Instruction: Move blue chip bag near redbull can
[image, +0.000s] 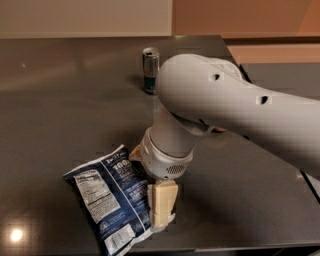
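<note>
Dark desk (60, 100) catching a light glare (15, 235)
An orange sliver (220, 130) is showing mid-desk; the tool (156, 197) is hanging near its front edge

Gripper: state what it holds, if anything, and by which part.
It cannot be told. The gripper sits low at the right edge of the blue chip bag, overlapping it, but no hold shows.
</note>
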